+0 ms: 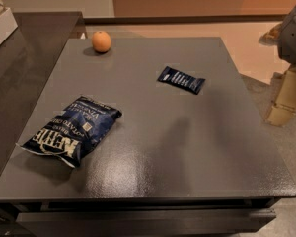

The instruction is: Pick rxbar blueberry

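Table: a dark grey square top (187, 152) fills most of the frame, with a faint sheen near its lower edge.
Rxbar blueberry: the rxbar blueberry (181, 79) lies flat on the table, right of centre in the upper half of the frame. It is a small navy wrapper with lines of white print, its long side sloping slightly down to the right. Nothing touches it.
Chip bag: a crinkled blue-and-white Kettle chip bag (71, 130) lies at the lower left of the table, far larger than the bar and well apart from it. Its lettering reads upside down from this view.
Orange: an orange (101, 41) sits near the table's far edge at the upper left, apart from both packets.
Gripper: the gripper (286, 100) is at the right edge of the frame, beyond the table's right side and partly cut off by the frame. It shows as cream-coloured parts hanging below a grey rounded housing, seen against the floor.
Gripper state: I cannot tell how far open it is. It is well apart from the bar, and none of the things on the table is in its hold.
Left side: a darker glossy surface (29, 48) adjoins the table at the upper left.
Background: pale floor (246, 43) and a tan wall run across the top of the frame.
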